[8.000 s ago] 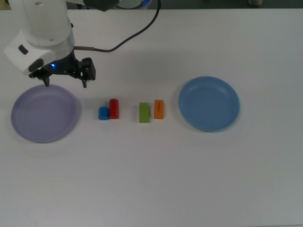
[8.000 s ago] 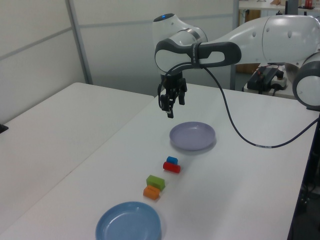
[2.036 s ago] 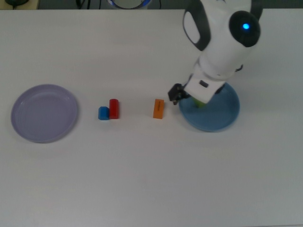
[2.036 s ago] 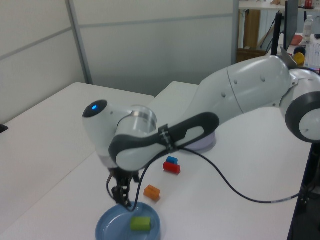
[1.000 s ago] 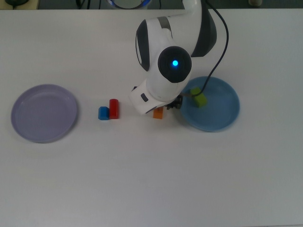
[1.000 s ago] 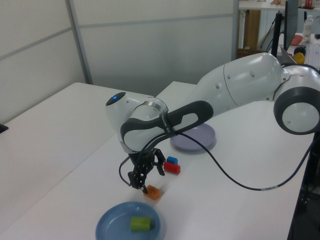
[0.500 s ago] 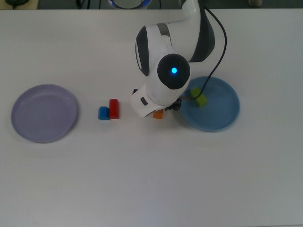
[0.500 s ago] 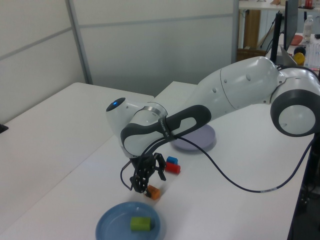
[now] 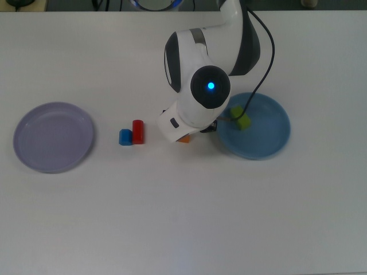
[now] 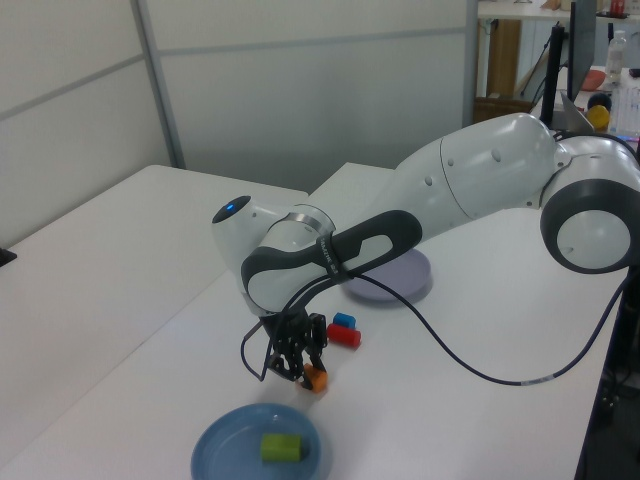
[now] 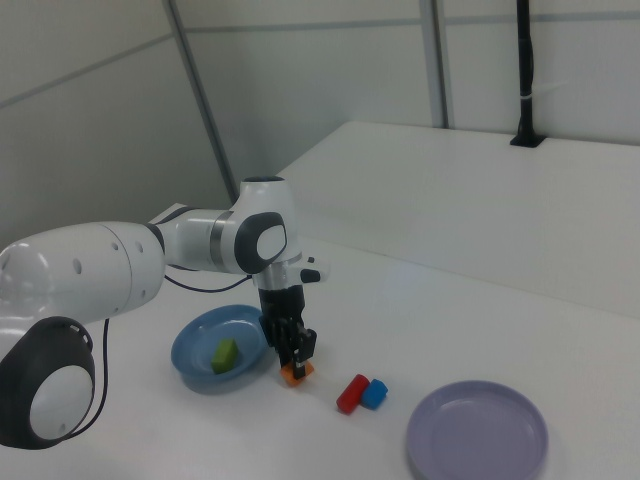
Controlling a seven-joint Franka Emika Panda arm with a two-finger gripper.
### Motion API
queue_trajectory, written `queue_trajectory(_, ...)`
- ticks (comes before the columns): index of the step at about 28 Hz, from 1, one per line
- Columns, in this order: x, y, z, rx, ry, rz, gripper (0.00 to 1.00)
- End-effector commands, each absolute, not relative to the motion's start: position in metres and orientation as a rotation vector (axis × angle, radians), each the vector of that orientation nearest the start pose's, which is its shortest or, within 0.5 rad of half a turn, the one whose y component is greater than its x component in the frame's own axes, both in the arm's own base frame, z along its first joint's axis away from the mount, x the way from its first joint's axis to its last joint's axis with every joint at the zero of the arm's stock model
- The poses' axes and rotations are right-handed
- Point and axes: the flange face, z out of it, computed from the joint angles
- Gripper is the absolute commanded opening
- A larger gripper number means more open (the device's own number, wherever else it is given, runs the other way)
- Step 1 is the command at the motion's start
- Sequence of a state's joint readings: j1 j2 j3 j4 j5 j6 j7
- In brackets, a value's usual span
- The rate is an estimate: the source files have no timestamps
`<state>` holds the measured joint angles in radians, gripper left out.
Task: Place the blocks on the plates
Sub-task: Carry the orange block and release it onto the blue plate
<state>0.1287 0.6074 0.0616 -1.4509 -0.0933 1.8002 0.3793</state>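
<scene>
My gripper (image 10: 305, 372) is low over the table beside the light blue plate (image 9: 264, 143), shut on the orange block (image 10: 315, 378), which sits tilted at its tips (image 11: 293, 365). In the top view the arm hides the gripper, and only a sliver of the orange block (image 9: 183, 139) shows. The green block (image 9: 243, 121) lies on the light blue plate. The red block (image 9: 137, 131) and the blue cube (image 9: 125, 137) touch each other on the table. At the top view's left lies the lavender plate (image 9: 54, 137), with nothing on it.
The white arm (image 9: 206, 80) and its black cable (image 9: 261, 57) reach over the middle of the table from the far edge in the top view. A second white table (image 10: 90, 270) stands alongside in the left view.
The gripper has come down onto the orange block, which has shifted slightly toward the top view's left. The green block has moved from the table onto the light blue plate. The red block, the blue cube and both plates have not moved.
</scene>
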Motion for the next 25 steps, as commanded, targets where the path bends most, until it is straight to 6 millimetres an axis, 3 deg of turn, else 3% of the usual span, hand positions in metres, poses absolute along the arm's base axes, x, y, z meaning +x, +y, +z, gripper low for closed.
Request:
queue_trajectory(1, 0.676, 0.114, 0.331, -3.230, 0.248, 0.335, 0.00)
queue_trajectory(4, 0.678, 0.117, 0.359, -3.217, 0.223, 0.266, 0.00)
queue_trajectory(8, 0.676, 0.128, 0.379, -3.216, 0.183, 0.219, 0.00)
queue_trajectory(10, 0.675, 0.137, 0.380, -3.219, 0.160, 0.212, 0.00)
queue_trajectory(16, 0.669, 0.195, 0.382, -3.216, 0.024, 0.128, 0.00)
queue_trajectory(25, 0.667, 0.228, 0.364, -3.206, -0.061, 0.072, 0.00)
